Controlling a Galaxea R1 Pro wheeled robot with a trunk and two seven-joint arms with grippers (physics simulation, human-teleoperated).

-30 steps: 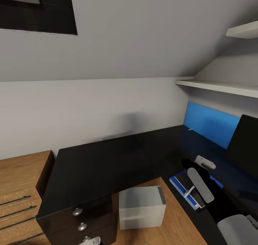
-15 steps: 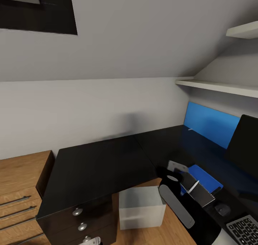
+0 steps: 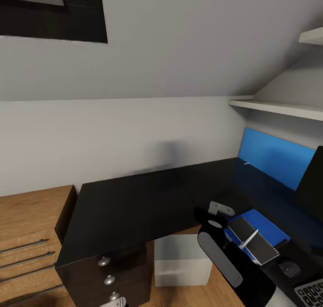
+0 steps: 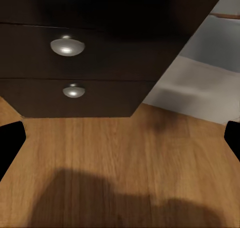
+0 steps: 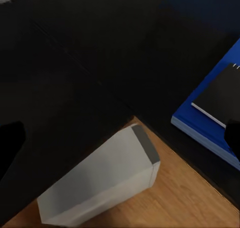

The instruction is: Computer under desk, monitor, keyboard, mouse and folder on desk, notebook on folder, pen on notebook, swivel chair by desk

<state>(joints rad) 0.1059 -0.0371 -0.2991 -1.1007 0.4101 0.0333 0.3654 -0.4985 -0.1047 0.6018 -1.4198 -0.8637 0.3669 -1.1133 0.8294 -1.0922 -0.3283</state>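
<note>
— Black and glossy, the L-shaped tabletop (image 3: 134, 203) runs along the grey wall. What lies on its right wing?

— Bright blue, the folder (image 3: 264, 226) lies flat there. On it sits the notebook (image 3: 253, 239) with its dark cover, and the thin white pen (image 3: 248, 239) lies across the notebook. Just beside the folder, nearer the robot, is the small black mouse (image 3: 289, 268), then a corner of the keyboard (image 3: 312, 291) at the picture's edge. The monitor (image 3: 312, 186) stands behind them, in front of the blue wall panel (image 3: 273, 156).

— And underneath?

— The light grey computer (image 3: 181, 260) stands on the wooden floor (image 4: 125, 158) in the desk's inner corner, beside the drawer unit (image 3: 110, 275) with round silver knobs (image 4: 67, 45). Its drawers are shut, so their contents cannot be seen.

— The arms?

— The right end effector (image 3: 220, 208) hovers over the tabletop's edge just beside the folder, fingers spread wide with nothing between them. The left end effector (image 4: 120, 138) sits low by the drawers, also spread and empty.
</note>
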